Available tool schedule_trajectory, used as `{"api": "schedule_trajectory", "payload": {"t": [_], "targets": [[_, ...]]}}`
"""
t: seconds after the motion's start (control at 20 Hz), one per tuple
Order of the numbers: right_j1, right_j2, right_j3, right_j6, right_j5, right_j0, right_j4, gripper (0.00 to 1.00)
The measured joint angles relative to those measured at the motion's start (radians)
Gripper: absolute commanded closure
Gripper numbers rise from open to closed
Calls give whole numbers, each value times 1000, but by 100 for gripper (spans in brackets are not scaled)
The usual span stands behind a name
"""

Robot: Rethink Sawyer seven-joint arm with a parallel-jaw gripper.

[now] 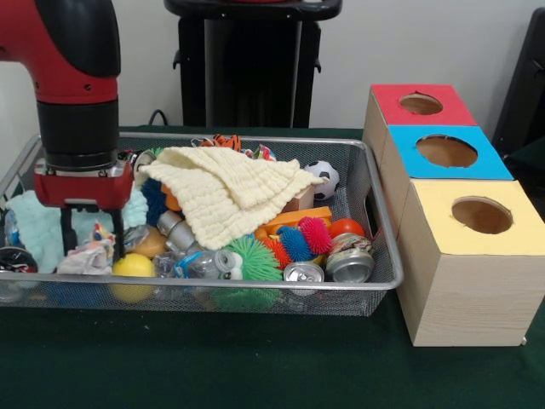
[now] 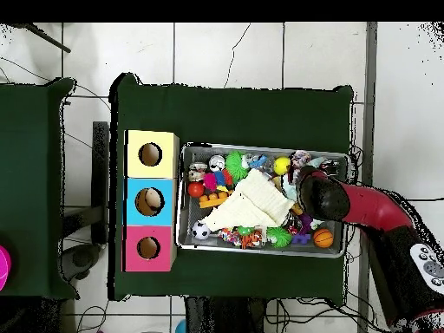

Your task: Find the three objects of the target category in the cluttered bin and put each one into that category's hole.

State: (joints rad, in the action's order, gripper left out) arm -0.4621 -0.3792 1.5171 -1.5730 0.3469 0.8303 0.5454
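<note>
One wire bin [image 1: 375,213] of clutter; beside it, three boxes: red [image 1: 421,106], blue [image 1: 447,153], yellow [image 1: 477,217], one hole each.

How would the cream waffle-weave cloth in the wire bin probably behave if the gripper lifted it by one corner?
The cream cloth would probably hang limp, since it already sags over the toys beneath. It looks light for its spread. Lifting it might disturb the soccer ball beside its edge.

Wire bin [image 1: 375,213] crammed with toys, cans, cream cloth [image 1: 230,192], three holed boxes [image 1: 464,256] beside
</note>
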Motion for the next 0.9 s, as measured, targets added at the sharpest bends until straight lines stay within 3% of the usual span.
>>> {"api": "schedule_trajectory", "payload": {"t": [0.55, 0.6, 0.9], "targets": [[-20, -34, -1, 0, 11, 31, 0, 0], [-20, -34, -1, 0, 11, 30, 0, 100], [-21, -38, 0, 0, 10, 27, 2, 100]]}}
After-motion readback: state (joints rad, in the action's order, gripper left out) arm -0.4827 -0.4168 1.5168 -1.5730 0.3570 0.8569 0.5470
